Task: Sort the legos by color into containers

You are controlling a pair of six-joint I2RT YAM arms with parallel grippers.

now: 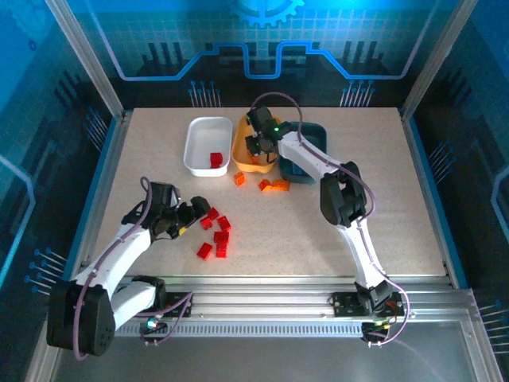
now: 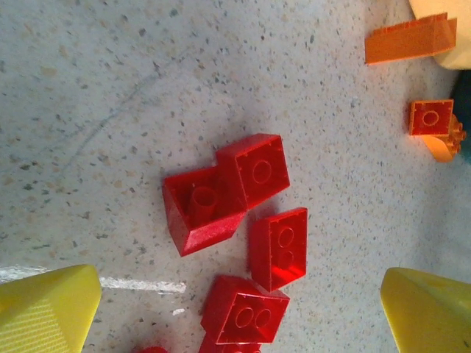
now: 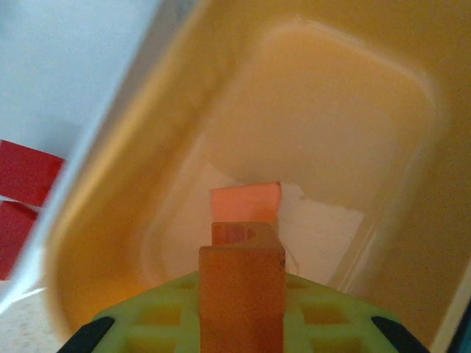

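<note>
Orange on orange at my right arm: the right gripper (image 1: 257, 146) is clamped on an orange brick (image 3: 241, 287) and holds it over the inside of the orange tub (image 3: 346, 88). A paler orange block (image 3: 245, 201) lies on the tub floor just beyond it. The white tub (image 1: 199, 139) touches the orange one on its left, with a red brick (image 1: 215, 160) lying inside, and the teal tub (image 1: 322, 134) sits on the other side. 3 loose orange bricks (image 1: 264, 185) lie on the table (image 1: 143, 159) just in front of the orange tub. My left gripper (image 2: 235, 294) hangs low over a cluster of red bricks (image 2: 224, 195) with its yellow fingers (image 2: 44, 312) spread wide apart and gripping nothing. Several of the red pieces lie between the tips, and the others are just ahead of them.
</note>
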